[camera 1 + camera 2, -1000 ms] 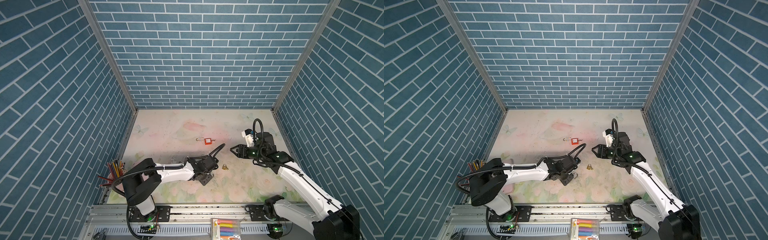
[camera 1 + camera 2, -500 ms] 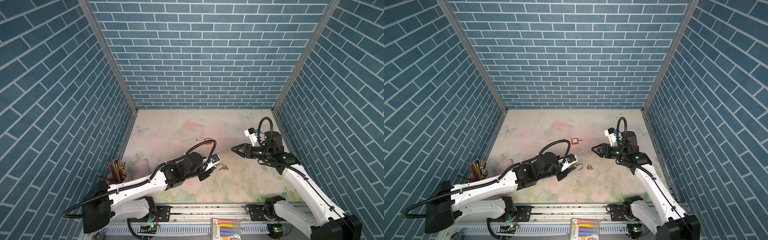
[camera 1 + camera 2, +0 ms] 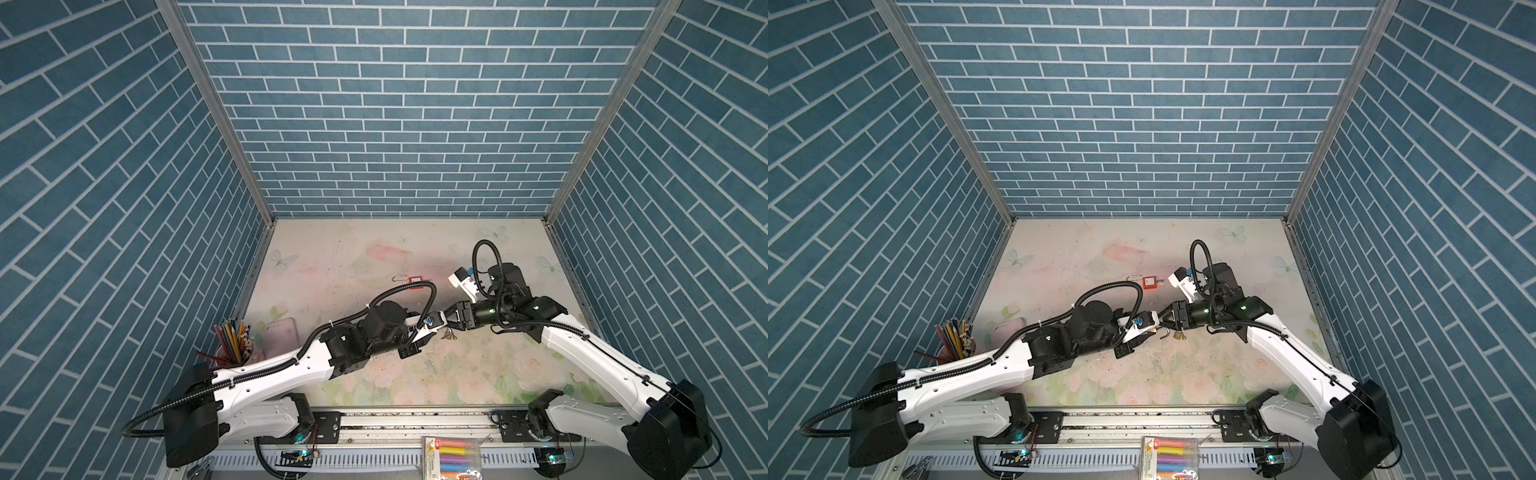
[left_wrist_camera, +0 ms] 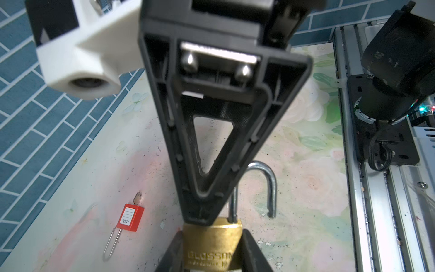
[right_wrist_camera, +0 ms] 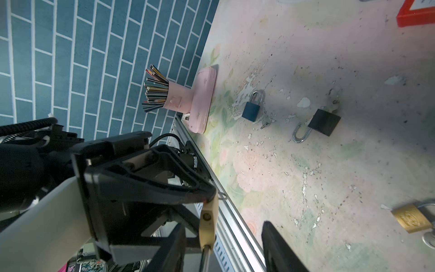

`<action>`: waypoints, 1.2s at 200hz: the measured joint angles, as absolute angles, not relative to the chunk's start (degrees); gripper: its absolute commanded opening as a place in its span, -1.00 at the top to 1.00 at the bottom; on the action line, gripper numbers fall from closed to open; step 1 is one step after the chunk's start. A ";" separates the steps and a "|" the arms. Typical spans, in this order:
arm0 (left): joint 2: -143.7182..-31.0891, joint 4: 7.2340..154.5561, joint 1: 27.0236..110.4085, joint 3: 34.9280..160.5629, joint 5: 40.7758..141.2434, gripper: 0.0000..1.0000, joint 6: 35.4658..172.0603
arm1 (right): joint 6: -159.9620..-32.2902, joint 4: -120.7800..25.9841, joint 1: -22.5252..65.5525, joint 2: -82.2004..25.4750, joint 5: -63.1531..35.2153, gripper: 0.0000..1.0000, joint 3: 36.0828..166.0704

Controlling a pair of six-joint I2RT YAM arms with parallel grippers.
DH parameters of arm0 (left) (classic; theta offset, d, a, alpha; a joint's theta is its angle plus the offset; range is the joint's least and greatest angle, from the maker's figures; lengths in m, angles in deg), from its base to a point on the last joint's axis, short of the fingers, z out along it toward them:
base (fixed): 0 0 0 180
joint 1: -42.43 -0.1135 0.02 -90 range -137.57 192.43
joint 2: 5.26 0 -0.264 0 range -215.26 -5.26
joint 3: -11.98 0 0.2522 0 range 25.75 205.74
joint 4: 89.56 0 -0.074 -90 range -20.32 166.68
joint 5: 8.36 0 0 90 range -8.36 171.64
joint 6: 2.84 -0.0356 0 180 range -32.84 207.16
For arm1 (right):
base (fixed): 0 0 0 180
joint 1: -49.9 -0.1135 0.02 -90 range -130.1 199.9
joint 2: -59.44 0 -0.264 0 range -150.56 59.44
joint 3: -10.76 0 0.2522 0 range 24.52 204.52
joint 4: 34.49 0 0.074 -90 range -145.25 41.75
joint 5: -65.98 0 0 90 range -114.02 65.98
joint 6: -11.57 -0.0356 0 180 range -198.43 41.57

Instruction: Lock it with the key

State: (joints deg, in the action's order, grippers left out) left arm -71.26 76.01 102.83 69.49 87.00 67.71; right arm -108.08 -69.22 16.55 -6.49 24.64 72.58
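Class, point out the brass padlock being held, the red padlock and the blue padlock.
held brass padlock (image 4: 211,247), left wrist view, its front face
red padlock (image 4: 130,217), left wrist view, middle of its body
blue padlock (image 5: 251,111), right wrist view, middle of its body

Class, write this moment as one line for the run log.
left gripper: shut on brass padlock | shackle: open | right gripper: open around shackle

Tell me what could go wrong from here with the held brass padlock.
1. The left gripper grips the brass padlock only by its body sides. If the finger of the right gripper, close against the lock's top, pushes, the lock may twist loose.
2. The shackle stands open beside that finger and could snag on it.
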 measured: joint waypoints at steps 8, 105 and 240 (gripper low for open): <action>-71.28 76.01 102.81 69.51 86.96 0.90 67.58 | -108.05 -69.18 16.09 -7.04 24.60 0.03 72.58; -71.74 75.70 102.28 69.54 86.48 0.90 67.34 | -108.38 -66.38 14.15 -8.61 25.10 0.68 72.71; -72.48 76.10 102.28 69.78 82.68 -0.14 68.13 | -109.76 -63.08 14.13 -8.61 25.15 1.00 72.69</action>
State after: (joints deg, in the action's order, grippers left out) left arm -72.48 76.10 102.28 69.78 82.68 68.13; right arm -109.76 -63.08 14.13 -8.61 25.15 72.69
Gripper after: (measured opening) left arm 0.563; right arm 0.120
